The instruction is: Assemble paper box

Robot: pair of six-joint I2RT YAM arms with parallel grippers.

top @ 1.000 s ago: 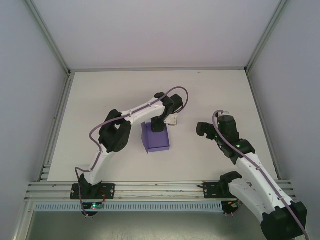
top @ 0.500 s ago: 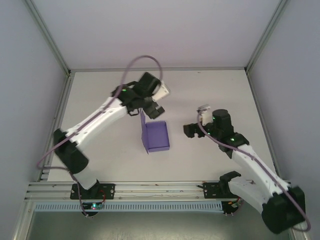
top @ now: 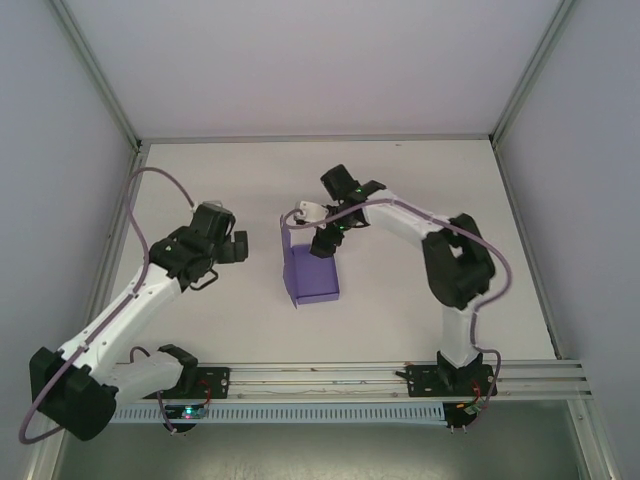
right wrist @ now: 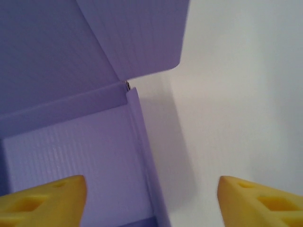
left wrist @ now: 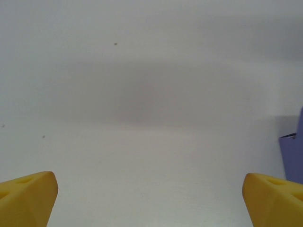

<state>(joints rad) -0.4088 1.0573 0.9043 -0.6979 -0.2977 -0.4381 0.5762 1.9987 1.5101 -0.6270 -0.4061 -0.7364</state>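
The purple paper box point(top: 315, 280) lies in the middle of the white table, folded into a shallow tray with one panel standing up along its left side. My right gripper point(top: 322, 240) hangs over the box's far end. In the right wrist view it is open point(right wrist: 151, 201) astride the box's side wall point(right wrist: 142, 151): one yellow fingertip point(right wrist: 42, 201) is over the box floor point(right wrist: 71, 156), the other over bare table. My left gripper point(top: 225, 245) is left of the box, apart from it. It is open point(left wrist: 150, 198) with only table between the fingertips, and a sliver of the box point(left wrist: 294, 156) shows at the right edge.
The white table point(top: 420, 200) is walled by pale panels on three sides. A metal rail point(top: 320, 375) with both arm bases runs along the near edge. The right arm's elbow point(top: 460, 265) stands right of the box.
The left arm has let go of the box and swung away to its left. The right arm has come in from the right over the box's far end.
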